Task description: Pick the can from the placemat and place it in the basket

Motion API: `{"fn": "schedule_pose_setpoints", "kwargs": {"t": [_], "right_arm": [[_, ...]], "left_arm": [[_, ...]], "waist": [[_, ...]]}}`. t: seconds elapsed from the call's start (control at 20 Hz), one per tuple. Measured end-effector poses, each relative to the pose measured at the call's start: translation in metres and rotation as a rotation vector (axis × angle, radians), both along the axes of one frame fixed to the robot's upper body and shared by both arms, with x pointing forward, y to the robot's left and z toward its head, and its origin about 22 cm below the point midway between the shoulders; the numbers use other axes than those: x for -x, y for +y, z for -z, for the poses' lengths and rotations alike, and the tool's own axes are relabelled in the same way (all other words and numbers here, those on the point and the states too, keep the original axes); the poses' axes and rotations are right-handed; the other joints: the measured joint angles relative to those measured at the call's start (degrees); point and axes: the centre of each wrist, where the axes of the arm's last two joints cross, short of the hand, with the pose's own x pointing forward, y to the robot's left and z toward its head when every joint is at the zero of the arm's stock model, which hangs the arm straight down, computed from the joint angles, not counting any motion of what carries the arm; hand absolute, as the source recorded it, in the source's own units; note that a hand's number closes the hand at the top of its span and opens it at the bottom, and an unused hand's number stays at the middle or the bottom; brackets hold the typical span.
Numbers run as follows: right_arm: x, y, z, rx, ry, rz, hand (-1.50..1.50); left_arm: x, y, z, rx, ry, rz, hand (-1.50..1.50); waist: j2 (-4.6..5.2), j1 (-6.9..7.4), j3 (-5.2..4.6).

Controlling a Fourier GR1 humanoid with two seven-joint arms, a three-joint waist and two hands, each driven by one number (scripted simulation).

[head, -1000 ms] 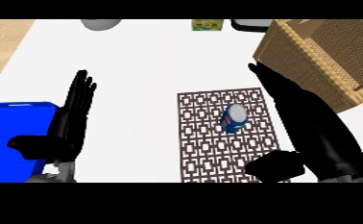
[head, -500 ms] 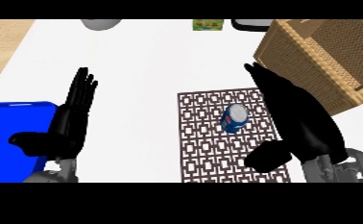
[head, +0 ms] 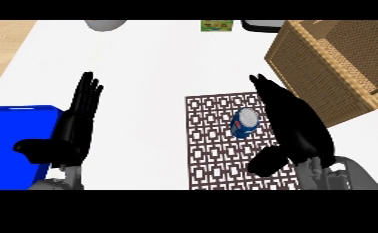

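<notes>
A blue can (head: 244,122) with a silver top stands upright on the dark patterned placemat (head: 214,147). Just to the can's right is my right hand (head: 295,124), open with straight fingers pointing away from me and the thumb low over the mat; it does not touch the can. The woven basket (head: 325,62) sits at the far right, behind the hand. My left hand (head: 74,122) rests open at the left, fingers up, over the white counter.
A blue box (head: 22,142) lies at the left edge beside my left hand. At the counter's far edge are a grey round object (head: 105,24), a small green packet (head: 216,25) and a dark-rimmed item (head: 262,25).
My right hand has moved left and a little forward, closing in on the can's right side. The can and the left hand have hardly moved.
</notes>
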Motion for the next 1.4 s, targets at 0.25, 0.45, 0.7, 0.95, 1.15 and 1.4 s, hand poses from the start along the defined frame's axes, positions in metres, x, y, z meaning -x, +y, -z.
{"fn": "schedule_pose_setpoints", "kwargs": {"t": [0.25,0.45,0.7,0.95,1.15,1.4], "right_arm": [[0.004,0.006,0.023,0.021,0.005,0.019,-1.5],[-0.003,0.011,0.026,0.03,-0.012,0.04,-1.5],[-0.007,0.012,0.038,0.048,-0.012,0.071,-1.5],[-0.008,0.015,0.05,0.049,-0.001,0.088,-1.5],[-0.014,0.011,0.059,0.06,0.019,0.104,-1.5],[-0.02,0.011,0.069,0.076,0.059,0.118,-1.5]], "left_arm": [[0.003,-0.004,0.0,0.003,0.001,0.004,0.0],[0.005,0.001,0.002,0.001,0.001,0.004,0.0],[0.005,0.0,0.0,0.0,-0.001,0.002,0.0],[0.007,0.0,-0.002,0.007,-0.002,0.0,0.0],[0.005,0.0,0.001,0.005,-0.004,0.001,0.0],[-0.001,0.001,-0.004,0.01,-0.001,-0.002,0.0]], "waist": [[0.01,0.0,0.02],[0.02,0.09,0.03],[0.02,0.06,0.02],[0.03,0.06,0.03],[0.04,0.05,0.03],[0.05,0.03,0.03]]}}
